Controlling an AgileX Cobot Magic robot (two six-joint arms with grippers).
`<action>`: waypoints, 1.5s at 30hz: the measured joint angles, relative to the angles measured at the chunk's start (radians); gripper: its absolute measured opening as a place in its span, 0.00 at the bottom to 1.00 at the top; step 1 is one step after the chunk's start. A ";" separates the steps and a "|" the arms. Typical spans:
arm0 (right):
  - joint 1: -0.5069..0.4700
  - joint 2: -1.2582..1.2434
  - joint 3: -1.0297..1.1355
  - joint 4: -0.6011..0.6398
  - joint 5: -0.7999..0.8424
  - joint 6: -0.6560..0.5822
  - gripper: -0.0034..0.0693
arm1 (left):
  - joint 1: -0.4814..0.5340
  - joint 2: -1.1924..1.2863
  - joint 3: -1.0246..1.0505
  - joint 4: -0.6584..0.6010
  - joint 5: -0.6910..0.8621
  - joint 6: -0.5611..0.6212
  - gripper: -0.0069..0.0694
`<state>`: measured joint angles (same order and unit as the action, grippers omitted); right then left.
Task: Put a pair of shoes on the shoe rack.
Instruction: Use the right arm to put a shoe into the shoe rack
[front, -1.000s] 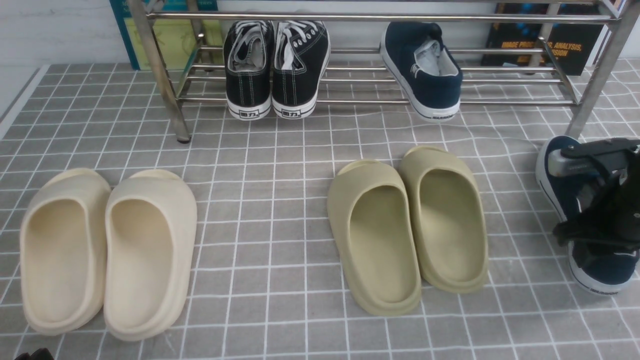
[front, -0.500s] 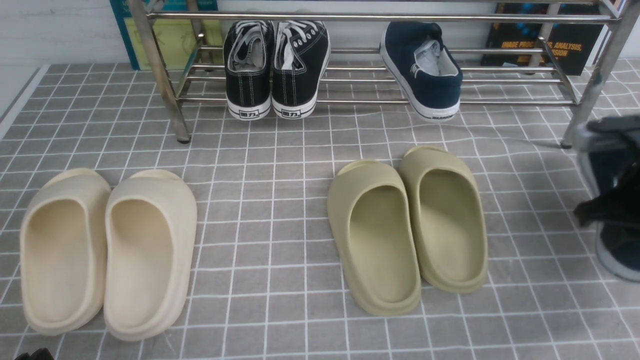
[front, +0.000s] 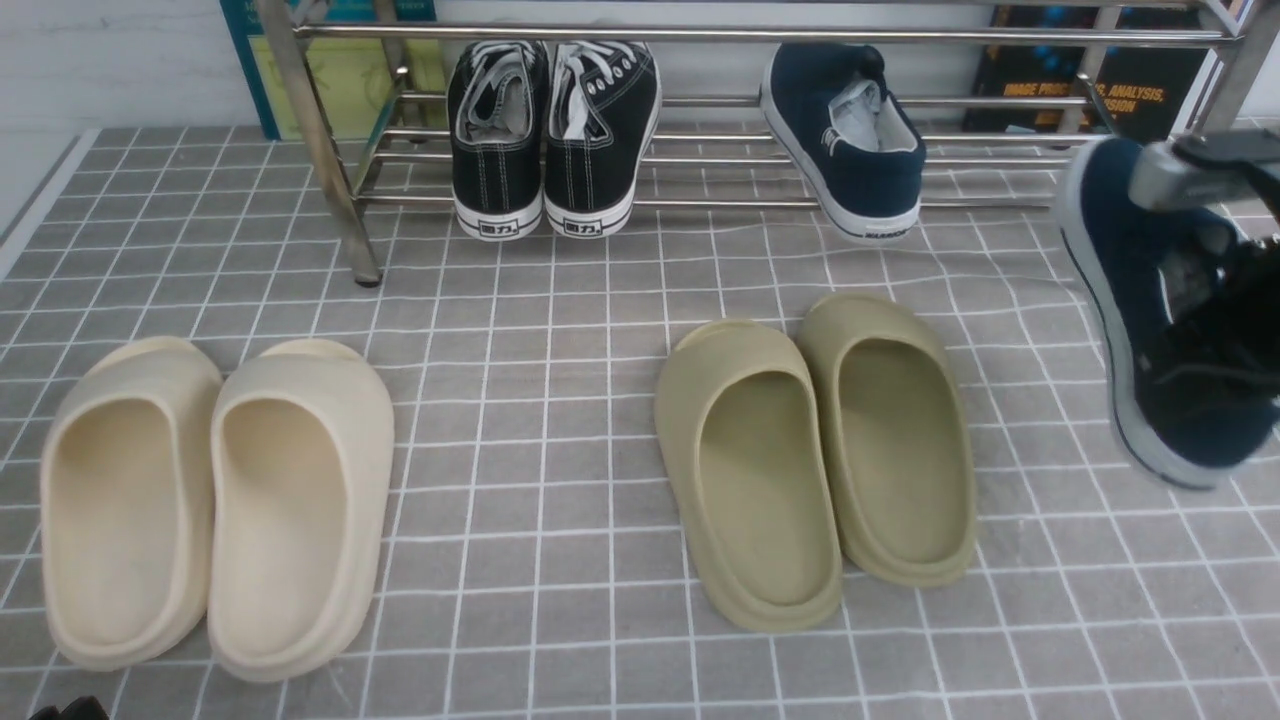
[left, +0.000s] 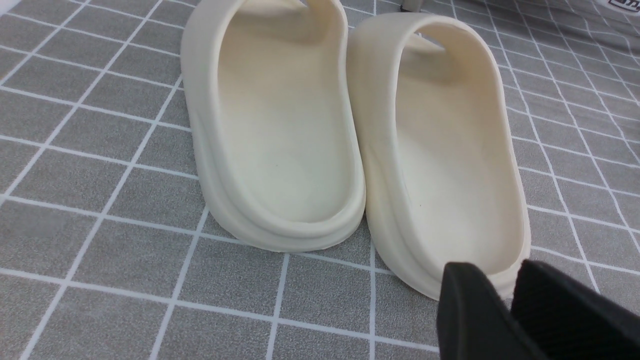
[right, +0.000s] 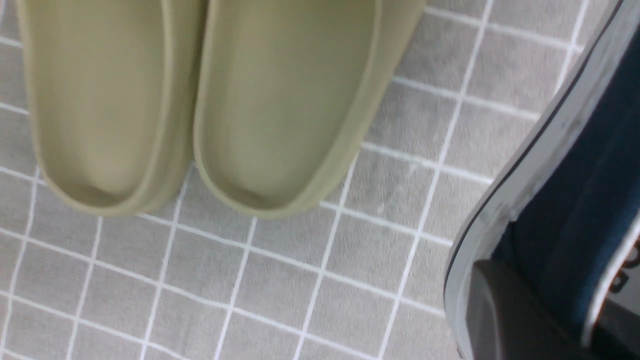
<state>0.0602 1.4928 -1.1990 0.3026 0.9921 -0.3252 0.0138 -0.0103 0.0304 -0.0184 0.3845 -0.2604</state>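
Right gripper (front: 1190, 285) clamped navy canvas shoe (front: 1108, 265), smooth white rubber sole, tilted; left gripper (left: 506, 282) sat partly open, empty.

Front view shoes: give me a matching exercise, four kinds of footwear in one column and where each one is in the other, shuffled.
1. black lace-up sneakers
2. cream slippers
3. olive slippers
4. navy slip-on at the right edge

A. on the grey mat, right of centre
B. held by the right gripper
C. on the shoe rack
D. on the mat, far left

Pairs: 1-C, 2-D, 3-A, 4-B.
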 joint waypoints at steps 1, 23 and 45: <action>0.000 0.016 -0.023 0.004 0.003 -0.006 0.10 | 0.000 0.000 0.000 0.000 0.000 0.000 0.29; 0.000 0.618 -0.792 -0.048 0.175 -0.043 0.10 | 0.000 0.000 0.000 0.000 0.000 0.000 0.31; 0.000 0.891 -1.202 -0.001 0.273 -0.273 0.10 | 0.000 0.000 0.000 0.000 0.000 0.000 0.33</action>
<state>0.0602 2.3835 -2.4011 0.3014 1.2654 -0.5979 0.0138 -0.0103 0.0304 -0.0184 0.3845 -0.2604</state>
